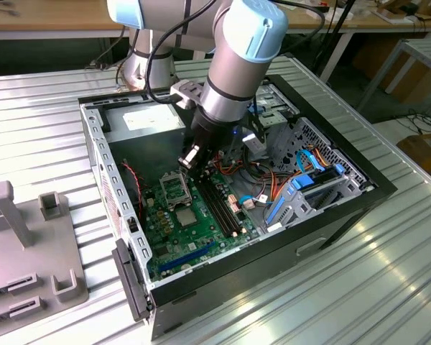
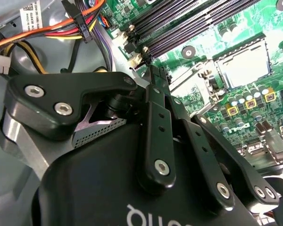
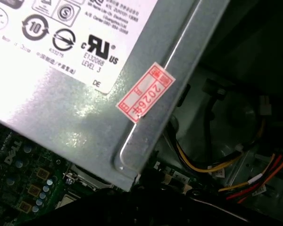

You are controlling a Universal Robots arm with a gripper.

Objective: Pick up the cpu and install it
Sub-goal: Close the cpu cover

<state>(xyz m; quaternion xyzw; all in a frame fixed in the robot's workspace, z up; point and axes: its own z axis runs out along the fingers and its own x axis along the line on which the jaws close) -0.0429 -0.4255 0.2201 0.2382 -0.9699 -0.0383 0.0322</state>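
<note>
After the placing: the gripper (image 1: 189, 159) hangs over the motherboard (image 1: 169, 244), and the cpu (image 1: 187, 218) is already in its socket.

The gripper hovers above the end of the memory slots (image 1: 223, 208), near the socket (image 1: 174, 188). Its fingers, as best the second wrist view shows, are drawn together on nothing. The cpu lies flat in the socket, with the load frame open beside it. Lifting so thin a chip called for spread fingers squared to its edges.

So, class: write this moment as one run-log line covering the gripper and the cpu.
gripper: over motherboard, near memory slots | cpu: flat in socket, apart from gripper
</note>
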